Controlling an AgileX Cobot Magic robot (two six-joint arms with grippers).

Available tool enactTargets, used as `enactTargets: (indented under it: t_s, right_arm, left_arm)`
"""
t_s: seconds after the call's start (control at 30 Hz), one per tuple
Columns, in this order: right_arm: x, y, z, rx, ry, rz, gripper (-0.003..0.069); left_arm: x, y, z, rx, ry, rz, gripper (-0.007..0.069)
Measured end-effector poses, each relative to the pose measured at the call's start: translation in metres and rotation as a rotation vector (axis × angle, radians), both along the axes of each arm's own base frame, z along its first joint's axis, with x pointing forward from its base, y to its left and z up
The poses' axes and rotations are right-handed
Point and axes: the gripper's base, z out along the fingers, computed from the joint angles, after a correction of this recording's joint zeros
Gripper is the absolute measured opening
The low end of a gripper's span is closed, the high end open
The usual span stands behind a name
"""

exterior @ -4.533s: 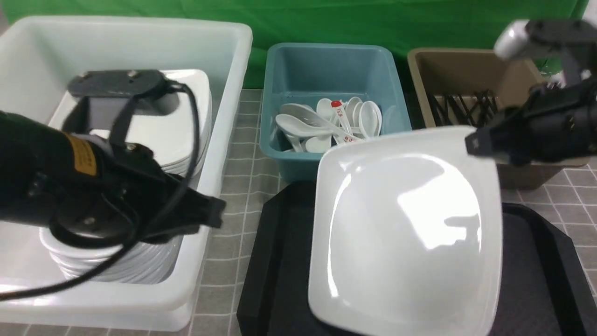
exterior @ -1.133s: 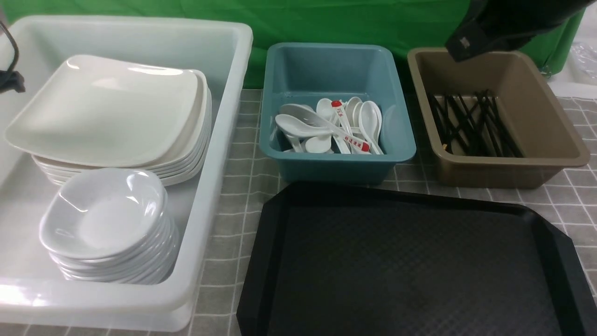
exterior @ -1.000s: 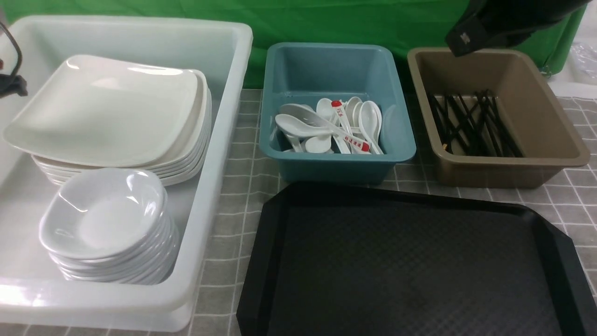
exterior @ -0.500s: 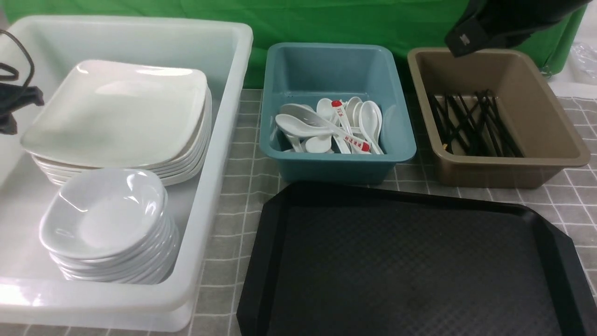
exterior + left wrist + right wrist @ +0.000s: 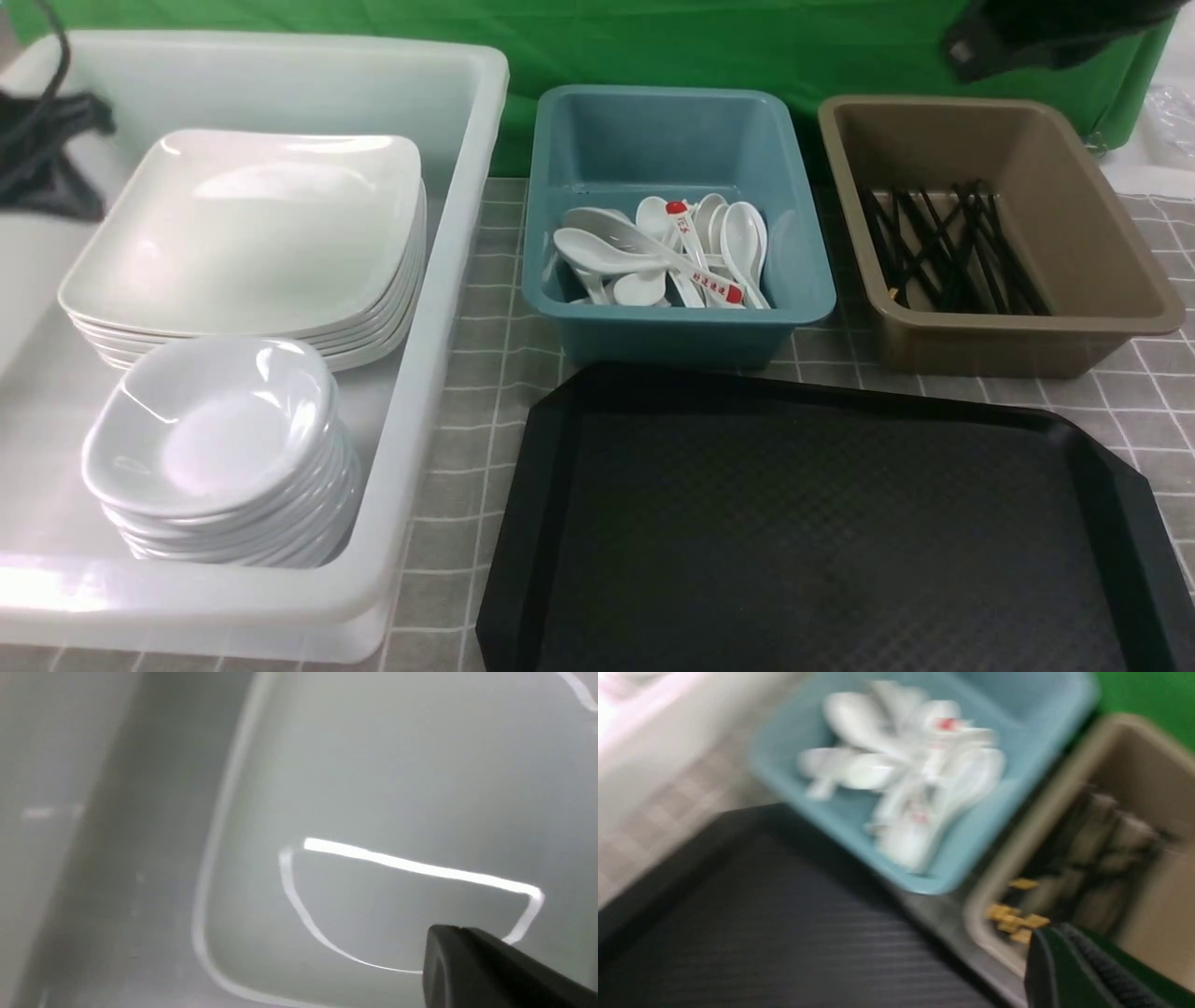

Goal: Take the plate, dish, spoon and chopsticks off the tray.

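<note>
Plate (image 5: 243, 233) atop stack in white bin (image 5: 439, 308)

Right gripper (image 5: 971, 47) raised, jaws closed; left gripper (image 5: 56, 140) unclear.

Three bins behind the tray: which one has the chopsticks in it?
The brown bin, the rightmost of the three. Black chopsticks lie crisscrossed on its floor. The teal bin in the middle has spoons; the big white bin on the left holds stacked plates and dishes.

Front view bright, even, sharp; overhead glare on the plate (image 5: 252, 233). Left wrist view soft, out of focus, streaked highlights. Right wrist view heavily motion-blurred throughout.
</note>
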Motion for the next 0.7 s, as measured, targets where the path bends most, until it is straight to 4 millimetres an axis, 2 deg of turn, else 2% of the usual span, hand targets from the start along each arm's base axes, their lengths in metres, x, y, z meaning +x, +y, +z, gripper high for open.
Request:
enactTargets:
  t_s: [0.1,0.13,0.2,0.23,0.27,0.37,0.47,0.53,0.6,0.7]
  right_arm:
    - [-0.025,-0.023,0.026,-0.021,-0.103,-0.111,0.003]
    - [-0.027,-0.025,0.028,-0.024,-0.107,-0.123,0.003]
    - [-0.051,-0.042,0.045,-0.015,-0.16,-0.197,0.003]
    - [-0.061,-0.048,0.051,-0.009,-0.172,-0.218,0.003]
    - [-0.069,-0.053,0.054,-0.012,-0.179,-0.24,0.003]
    - [-0.113,-0.077,0.076,0.052,-0.286,-0.314,0.003]
    - [-0.153,-0.096,0.082,0.117,-0.349,-0.354,0.003]
    - [-0.183,-0.109,0.078,0.161,-0.397,-0.368,0.003]
    - [-0.209,-0.119,0.071,0.205,-0.461,-0.363,0.003]
    - [-0.245,-0.133,0.046,0.296,-0.581,-0.345,0.003]
  left_arm:
    - [-0.022,-0.056,0.047,0.048,-0.11,-0.18,0.0002]
    - [-0.025,-0.064,0.052,0.054,-0.124,-0.205,0.0002]
    - [-0.046,-0.106,0.08,0.061,-0.209,-0.324,0.0002]
    - [-0.054,-0.12,0.088,0.059,-0.235,-0.368,0.0002]
    - [-0.065,-0.134,0.099,0.057,-0.276,-0.412,0.0002]
    - [-0.108,-0.181,0.13,0.053,-0.395,-0.585,0.0002]
    - [-0.151,-0.201,0.154,0.063,-0.486,-0.685,0.0002]
    - [-0.176,-0.204,0.163,0.056,-0.532,-0.71,0.0002]
    - [-0.195,-0.202,0.165,0.046,-0.574,-0.71,0.0002]
    - [-0.225,-0.188,0.159,0.016,-0.642,-0.672,0.0002]
